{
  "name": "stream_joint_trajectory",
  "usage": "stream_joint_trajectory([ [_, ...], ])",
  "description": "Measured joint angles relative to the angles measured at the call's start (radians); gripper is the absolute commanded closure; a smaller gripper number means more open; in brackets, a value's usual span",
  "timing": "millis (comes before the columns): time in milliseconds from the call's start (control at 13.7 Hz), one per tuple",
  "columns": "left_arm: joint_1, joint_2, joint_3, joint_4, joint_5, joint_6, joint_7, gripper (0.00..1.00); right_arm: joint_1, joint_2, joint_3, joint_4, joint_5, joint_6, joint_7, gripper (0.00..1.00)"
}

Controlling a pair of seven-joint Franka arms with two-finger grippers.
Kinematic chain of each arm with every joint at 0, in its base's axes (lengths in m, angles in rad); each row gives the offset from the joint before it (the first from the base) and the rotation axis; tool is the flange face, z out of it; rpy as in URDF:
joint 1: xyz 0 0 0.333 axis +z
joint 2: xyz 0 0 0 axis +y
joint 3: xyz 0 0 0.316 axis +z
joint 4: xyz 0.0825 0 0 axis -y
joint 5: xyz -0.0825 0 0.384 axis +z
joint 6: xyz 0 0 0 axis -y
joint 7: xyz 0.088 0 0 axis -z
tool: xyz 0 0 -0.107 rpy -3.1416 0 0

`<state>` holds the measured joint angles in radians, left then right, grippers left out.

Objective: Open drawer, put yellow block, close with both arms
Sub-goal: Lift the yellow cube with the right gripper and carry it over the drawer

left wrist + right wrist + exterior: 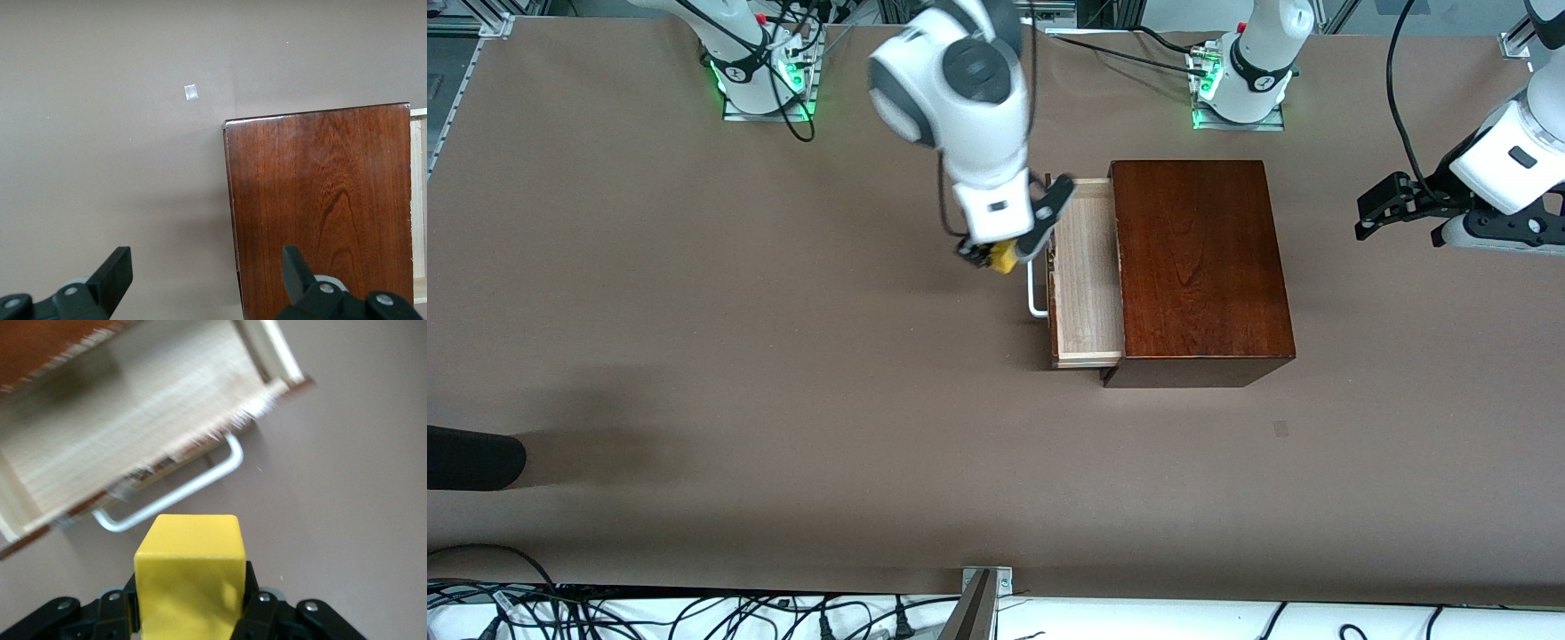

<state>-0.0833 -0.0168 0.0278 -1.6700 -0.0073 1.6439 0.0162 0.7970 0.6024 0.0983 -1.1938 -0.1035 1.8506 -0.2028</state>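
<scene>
While clamped in the right gripper (996,255), yellow block (1004,258) reads as a plain bright cube with clean faces, about as wide as the finger gap, up in the air over bare table just beside the white handle (1036,290). Drawer (1086,271) pulled out of the mahogany box (1197,267), pale wood floor bare, rims visible at the front and sides. Left gripper (1385,206) waiting with fingers spread wide, holding nothing, up near the left arm's end of the table (694,356), well apart from the box.
</scene>
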Motion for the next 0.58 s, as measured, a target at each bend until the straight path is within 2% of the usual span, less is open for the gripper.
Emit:
stream_joint_trajectory([
  [291, 0.0, 0.0, 0.0, 0.001, 0.0, 0.0, 0.0, 0.0, 0.086, 0.087, -0.003, 0.105, -0.02, 0.0, -0.019, 1.0],
  [582, 0.0, 0.0, 0.0, 0.001, 0.0, 0.0, 0.0, 0.0, 0.127, 0.13, -0.004, 0.136, -0.047, 0.005, -0.124, 1.0],
])
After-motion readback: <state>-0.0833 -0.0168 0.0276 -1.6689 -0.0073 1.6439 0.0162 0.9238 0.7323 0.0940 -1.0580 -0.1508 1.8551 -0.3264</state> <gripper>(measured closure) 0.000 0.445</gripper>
